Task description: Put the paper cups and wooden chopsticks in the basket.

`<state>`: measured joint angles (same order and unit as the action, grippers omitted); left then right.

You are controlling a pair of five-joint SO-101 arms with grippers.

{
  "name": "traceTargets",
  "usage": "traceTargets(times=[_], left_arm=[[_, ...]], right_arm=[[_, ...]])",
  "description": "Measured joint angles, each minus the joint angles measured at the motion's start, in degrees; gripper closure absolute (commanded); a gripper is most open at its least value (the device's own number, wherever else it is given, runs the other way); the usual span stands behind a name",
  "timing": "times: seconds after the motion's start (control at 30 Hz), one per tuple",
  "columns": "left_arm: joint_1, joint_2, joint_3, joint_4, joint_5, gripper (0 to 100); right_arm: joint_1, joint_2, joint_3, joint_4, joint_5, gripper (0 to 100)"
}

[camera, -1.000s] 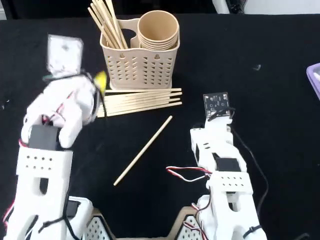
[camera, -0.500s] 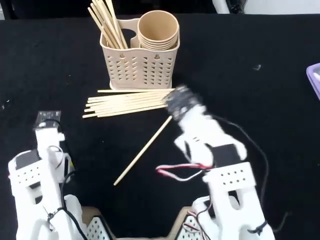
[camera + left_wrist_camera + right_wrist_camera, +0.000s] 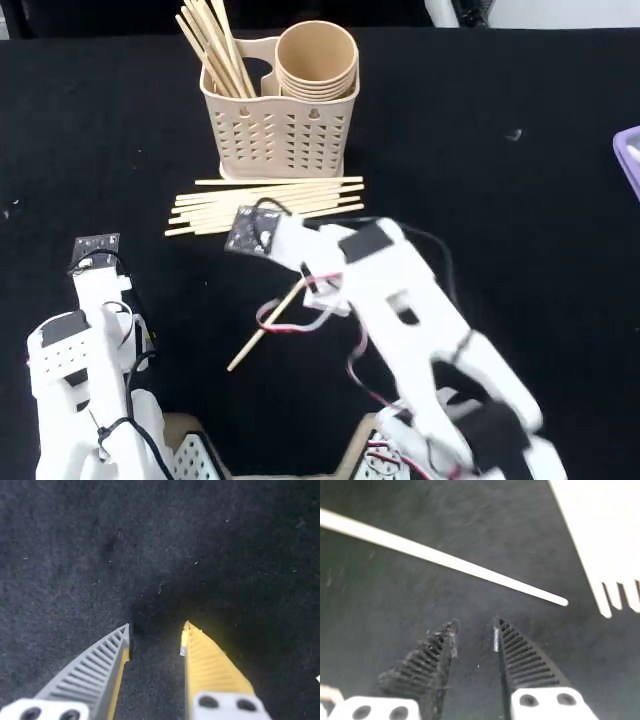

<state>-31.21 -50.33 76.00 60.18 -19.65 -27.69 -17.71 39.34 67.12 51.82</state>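
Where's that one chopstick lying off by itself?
In the high view the lone chopstick lies diagonally on the black table, nearer the arms than the chopstick bundle and basket, its far end under the right arm.

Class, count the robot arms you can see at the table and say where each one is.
2. The left arm sits at the near left; the right arm stretches over the loose chopstick, toward the bundle of chopsticks.

Pale, smooth wooden chopsticks (image 3: 300, 195), a perforated matt beige plastic basket (image 3: 275, 140) and tan matt paper cups (image 3: 316, 60) on the table (image 3: 520, 250) with its fuzzy, lint-flecked black cloth; the left gripper (image 3: 155, 630) is ribbed grey-and-yellow plastic.
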Motion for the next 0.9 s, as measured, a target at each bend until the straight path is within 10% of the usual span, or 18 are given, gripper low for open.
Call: traceTargets(times=[0.23, 0.9], left_arm=[[0.0, 0.0, 0.0, 0.0, 0.0, 83], [0.0, 0.0, 0.0, 0.0, 0.0, 83]], right_arm=[[-4.8, 9.5, -4.5, 1.8, 10.1, 87.8], [-6.1, 30.4, -17.7, 0.3, 9.0, 80.2]])
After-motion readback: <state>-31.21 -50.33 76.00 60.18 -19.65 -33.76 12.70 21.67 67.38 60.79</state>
